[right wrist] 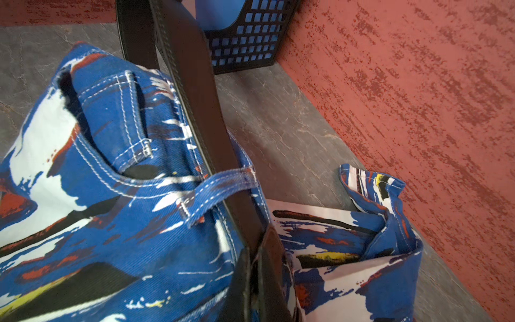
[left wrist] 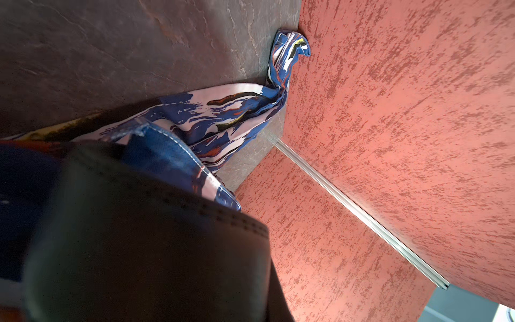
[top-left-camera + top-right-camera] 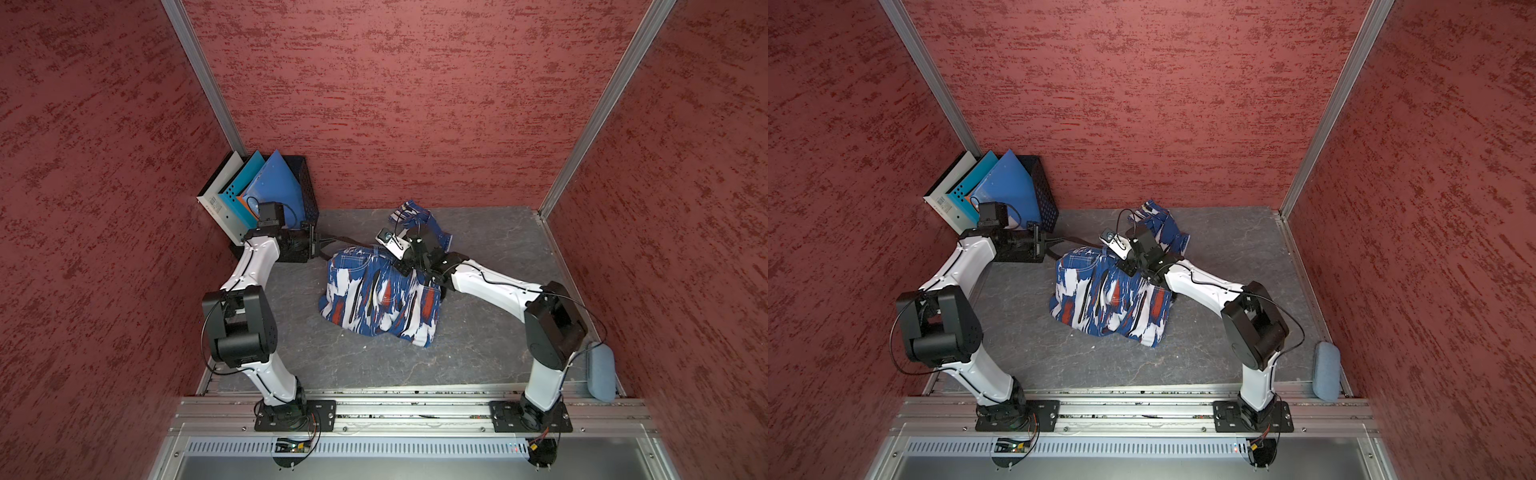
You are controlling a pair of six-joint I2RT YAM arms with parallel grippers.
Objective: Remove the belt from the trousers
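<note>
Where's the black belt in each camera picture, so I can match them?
Top view: belt, thin strap between left gripper and trousers.
Top view: belt in the same spot.
Left wrist: belt fills the near foreground, dark and blurred.
Right wrist: belt slants from the top edge down through a belt loop.
Shared landmark: the trousers' blue-white print, in all four.

So the trousers [image 3: 374, 299] are a crumpled heap in the middle of the grey surface [image 3: 478, 332]. They're blue with white and red-orange brushstroke patches, black streaks and white stitching, and one leg trails off toward the back wall [image 3: 415, 124]. The belt [image 3: 338, 240] is a flat black strap with stitched edges, stretched out from the waistband toward the left side, and up close it's threaded under a blue belt loop [image 1: 223, 184].
</note>
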